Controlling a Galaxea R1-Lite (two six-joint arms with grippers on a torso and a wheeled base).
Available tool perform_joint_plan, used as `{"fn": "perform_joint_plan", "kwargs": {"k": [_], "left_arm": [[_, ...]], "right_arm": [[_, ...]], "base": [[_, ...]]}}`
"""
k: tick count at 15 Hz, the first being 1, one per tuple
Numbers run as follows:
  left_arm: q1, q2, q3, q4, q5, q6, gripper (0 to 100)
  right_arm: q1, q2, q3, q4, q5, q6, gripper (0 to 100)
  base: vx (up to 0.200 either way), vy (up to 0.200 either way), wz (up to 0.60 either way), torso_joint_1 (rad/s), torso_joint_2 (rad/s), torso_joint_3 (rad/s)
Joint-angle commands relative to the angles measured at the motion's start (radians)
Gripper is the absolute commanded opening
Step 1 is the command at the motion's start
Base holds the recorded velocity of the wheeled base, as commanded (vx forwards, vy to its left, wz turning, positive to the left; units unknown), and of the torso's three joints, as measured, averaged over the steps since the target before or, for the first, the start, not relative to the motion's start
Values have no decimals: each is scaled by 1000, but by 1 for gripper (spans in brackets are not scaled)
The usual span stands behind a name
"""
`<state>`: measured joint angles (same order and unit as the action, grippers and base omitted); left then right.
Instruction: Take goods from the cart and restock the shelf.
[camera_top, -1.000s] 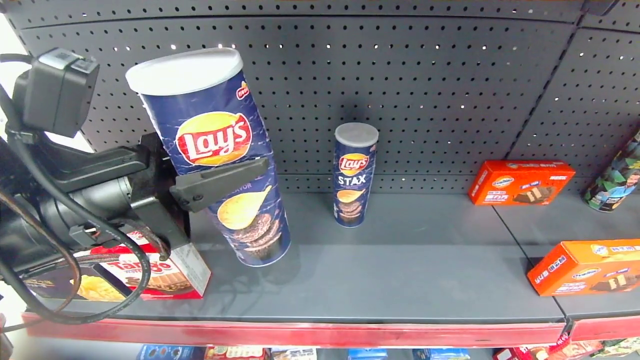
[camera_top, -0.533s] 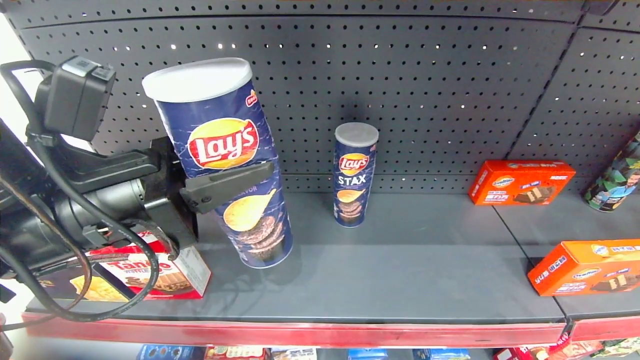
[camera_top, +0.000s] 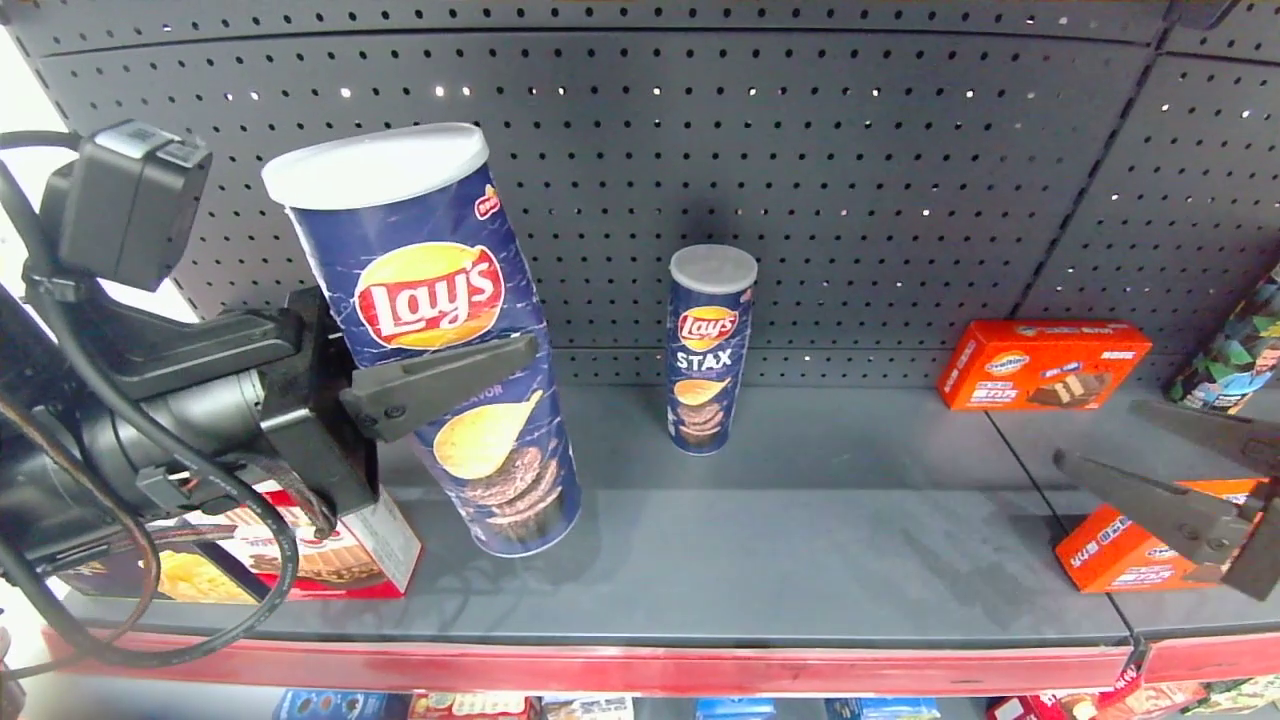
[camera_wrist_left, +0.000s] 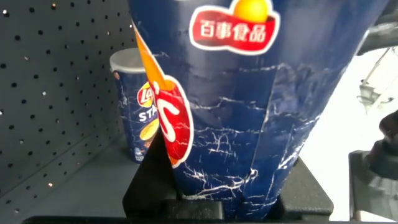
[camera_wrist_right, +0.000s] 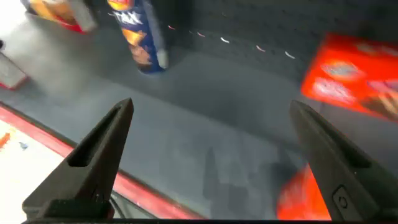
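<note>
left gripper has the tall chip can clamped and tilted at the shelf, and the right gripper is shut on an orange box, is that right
Not quite. The right gripper is not shut on anything: the right wrist view shows its fingers spread wide and empty above the shelf, and the orange box lies there ungripped. The rest holds: the left gripper has the tall chip can clamped and tilted.

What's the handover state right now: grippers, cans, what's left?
Left gripper: shut on the held chip can, which is tilted with its base low over the left part of the shelf; contact unclear.
Right gripper: open, empty, over the shelf's right side by an orange box.
Done: the standing chip can is upright at the back.
Left: set the held can upright, release, continue restocking.
</note>
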<state>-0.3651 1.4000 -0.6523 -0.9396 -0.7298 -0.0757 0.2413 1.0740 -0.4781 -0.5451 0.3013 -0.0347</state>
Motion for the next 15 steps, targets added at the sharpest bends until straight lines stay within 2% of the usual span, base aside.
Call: {"fn": "perform_joint_plan", "kwargs": {"k": [1,5,7,8,10,13,14,15], "left_arm": [[0,-13,0,-1,0,-6,0],[0,-12,0,1,-3,-6,0],[0,-12,0,1,-7,-7,0],[0,-13,0,1,-7,-7,0],[0,-12,2,-5,-8,-27,0],[0,-12,-6,-5,-8,-35,0],[0,-12,-3,-7,-8,-35,0],[0,-12,-1,-8,-10,-35,0]], "right_arm": [[1,165,-47,-59,85,-13,100],[18,291,-166,-68,193,-85,100],[15,369,-237,-68,308,-142,100],[9,403,-274,-67,329,-162,100],[7,494,-390,-64,368,-192,100],[33,586,-514,-58,434,-194,100],[39,621,-563,-58,550,-194,100],[43,642,-588,-59,602,-194,100]], "base": [[0,0,0,0,0,0],[0,0,0,0,0,0],[0,0,0,0,0,0],[0,0,0,0,0,0],[0,0,0,0,0,0],[0,0,0,0,0,0],[0,0,0,0,0,0],[0,0,0,0,0,0]]}}
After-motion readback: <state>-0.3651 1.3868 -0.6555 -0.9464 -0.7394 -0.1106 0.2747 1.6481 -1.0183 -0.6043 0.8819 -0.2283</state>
